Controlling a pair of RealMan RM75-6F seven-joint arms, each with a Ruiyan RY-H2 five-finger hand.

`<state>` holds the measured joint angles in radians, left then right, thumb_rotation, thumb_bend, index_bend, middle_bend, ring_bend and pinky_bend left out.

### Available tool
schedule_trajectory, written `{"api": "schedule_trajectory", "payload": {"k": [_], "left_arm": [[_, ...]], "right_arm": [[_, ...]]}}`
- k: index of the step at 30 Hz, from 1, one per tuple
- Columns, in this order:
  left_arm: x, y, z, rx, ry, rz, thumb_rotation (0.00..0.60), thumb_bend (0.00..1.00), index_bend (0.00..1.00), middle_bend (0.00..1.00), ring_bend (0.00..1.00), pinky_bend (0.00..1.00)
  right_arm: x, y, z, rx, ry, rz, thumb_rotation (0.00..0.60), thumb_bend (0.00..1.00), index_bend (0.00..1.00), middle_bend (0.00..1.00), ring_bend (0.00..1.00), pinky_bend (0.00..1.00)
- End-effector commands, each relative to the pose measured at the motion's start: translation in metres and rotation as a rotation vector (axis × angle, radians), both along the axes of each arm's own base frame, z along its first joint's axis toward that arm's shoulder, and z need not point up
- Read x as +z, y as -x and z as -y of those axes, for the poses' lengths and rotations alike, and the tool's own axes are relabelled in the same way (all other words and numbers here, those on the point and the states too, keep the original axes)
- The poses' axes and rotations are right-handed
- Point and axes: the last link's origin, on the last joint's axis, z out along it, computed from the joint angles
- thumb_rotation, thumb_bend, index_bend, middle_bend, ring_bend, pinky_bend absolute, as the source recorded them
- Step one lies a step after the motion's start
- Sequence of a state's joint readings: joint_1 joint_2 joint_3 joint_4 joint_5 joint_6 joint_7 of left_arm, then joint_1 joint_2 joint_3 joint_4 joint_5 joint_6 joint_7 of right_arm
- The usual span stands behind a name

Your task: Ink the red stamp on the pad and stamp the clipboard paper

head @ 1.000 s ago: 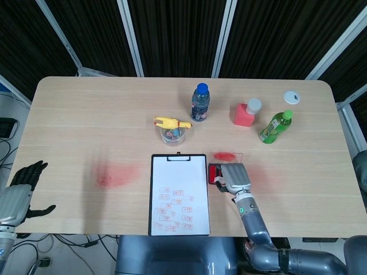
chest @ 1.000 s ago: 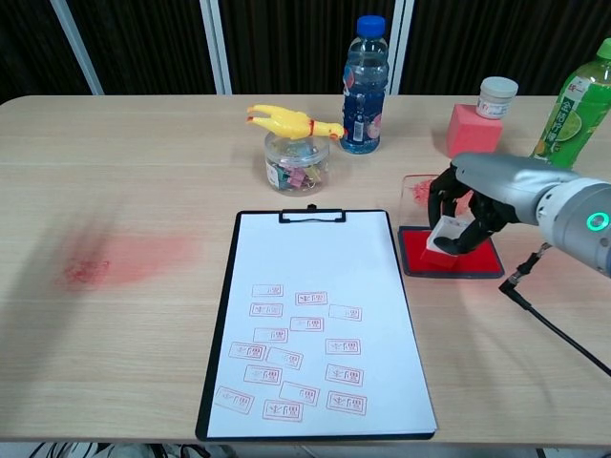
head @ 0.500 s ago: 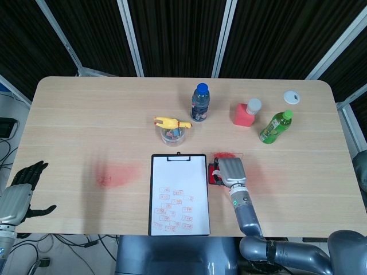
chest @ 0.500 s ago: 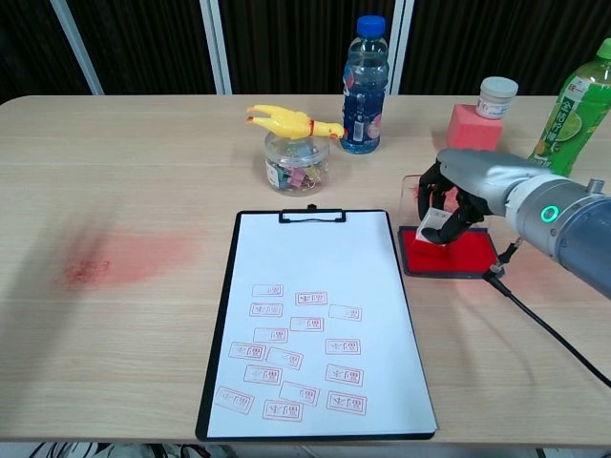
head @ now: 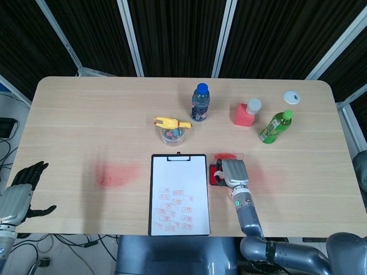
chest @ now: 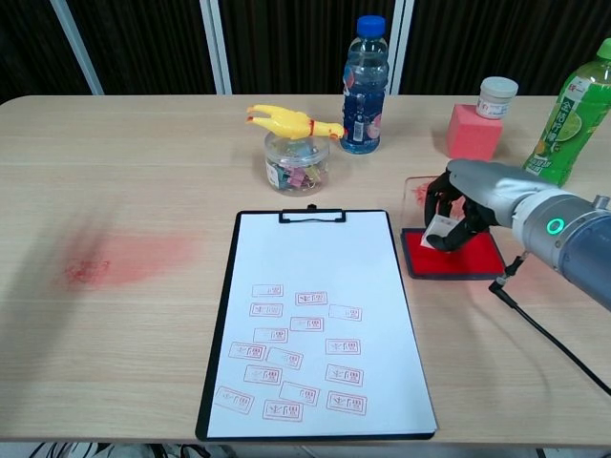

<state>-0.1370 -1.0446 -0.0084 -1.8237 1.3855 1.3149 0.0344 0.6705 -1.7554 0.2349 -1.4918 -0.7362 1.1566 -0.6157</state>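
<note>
Over ink pad (chest: 474, 256): R hand (chest: 458, 212) w/ stamp (chest: 438, 233)

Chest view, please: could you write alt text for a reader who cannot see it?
The right hand holds a stamp on the red ink pad, beside a clipboard whose paper carries many red imprints. Behind stand a clip jar, yellow chicken and bottles.

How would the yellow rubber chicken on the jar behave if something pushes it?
The rubber chicken lies loose across the clear jar, overhanging both sides, so it would probably slide off easily. It looks like a soft, light toy, likely to flex rather than break.
</note>
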Motion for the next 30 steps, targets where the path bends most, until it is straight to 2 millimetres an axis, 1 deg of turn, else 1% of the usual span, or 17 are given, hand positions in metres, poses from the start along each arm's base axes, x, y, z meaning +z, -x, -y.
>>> {"api": "schedule_trajectory", "payload": {"k": [1, 6, 15, 26, 30], "left_arm": [[-0.0001, 0.0000, -0.0001, 0.000, 0.000, -0.001, 0.600, 0.06, 0.00, 0.00, 0.00, 0.00], [-0.0005, 0.0000, 0.0002, -0.001, 0.001, -0.004, 0.600, 0.06, 0.00, 0.00, 0.00, 0.00], [-0.0007, -0.0001, 0.0002, -0.001, 0.001, -0.004, 0.600, 0.06, 0.00, 0.00, 0.00, 0.00], [-0.0009, -0.0002, 0.0002, -0.001, 0.003, -0.004, 0.600, 0.06, 0.00, 0.00, 0.00, 0.00], [-0.0007, -0.0002, 0.0004, -0.001, 0.002, -0.004, 0.600, 0.06, 0.00, 0.00, 0.00, 0.00]], "right_arm": [[-0.0012, 0.0049, -0.0018, -0.010, -0.004, -0.001, 0.600, 0.57, 0.92, 0.77, 0.82, 0.93], [-0.0019, 0.0096, -0.0040, -0.018, -0.010, -0.005, 0.600, 0.57, 0.92, 0.77, 0.82, 0.93], [-0.0026, 0.0116, -0.0054, -0.022, -0.012, -0.007, 0.600, 0.57, 0.92, 0.77, 0.82, 0.93], [0.0013, 0.0032, -0.0044, 0.000, 0.004, 0.016, 0.600, 0.57, 0.92, 0.77, 0.82, 0.93], [0.0004, 0.0047, -0.0054, -0.004, 0.000, 0.007, 0.600, 0.57, 0.92, 0.77, 0.82, 0.93]]}}
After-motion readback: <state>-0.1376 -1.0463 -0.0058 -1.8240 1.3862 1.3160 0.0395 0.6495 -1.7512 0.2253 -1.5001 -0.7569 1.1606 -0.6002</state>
